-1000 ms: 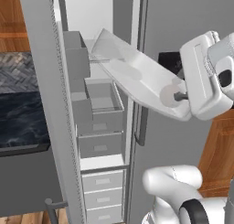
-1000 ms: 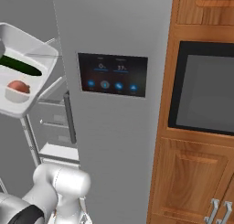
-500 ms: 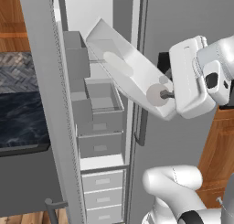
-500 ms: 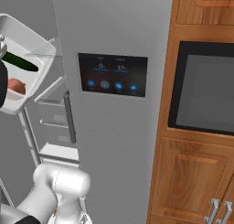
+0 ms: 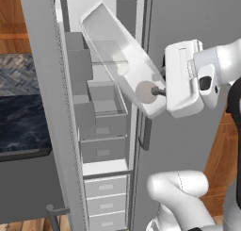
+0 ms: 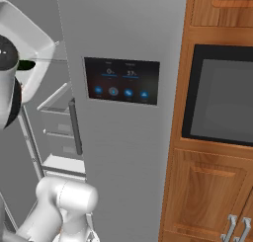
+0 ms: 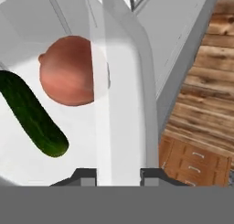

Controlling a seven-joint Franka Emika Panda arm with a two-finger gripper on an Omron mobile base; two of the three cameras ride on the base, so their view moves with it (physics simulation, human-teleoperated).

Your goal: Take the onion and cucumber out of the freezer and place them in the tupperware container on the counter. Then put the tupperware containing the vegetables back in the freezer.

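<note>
The tupperware container (image 5: 117,60) hangs tilted in front of the open freezer (image 5: 101,145), its far end raised toward the top of the compartment and its near end held low at the gripper (image 5: 157,91). In the hand view the jaws are closed on the container's rim (image 7: 121,127), one dark fingertip (image 7: 84,173) on each side of the white wall, so the tray is carried by its edge. Inside it lie the onion (image 7: 68,72) and the cucumber (image 7: 32,113), close together, the cucumber slanting just beside the onion; whether they touch cannot be told. From the right base view the white tray (image 6: 29,48) shows at the upper left with a sliver of dark green cucumber (image 6: 27,64) visible against its inside, partly hidden by the arm. The freezer door (image 5: 52,107) stands swung open to the left, with grey shelves and drawers visible inside. The dark marbled surface (image 5: 21,126) sits to the left of the freezer, well apart from the tray. The neighbouring fridge door carries a dark touch panel (image 6: 121,80), and beside it is a wooden cabinet with a built-in oven (image 6: 222,100).
</note>
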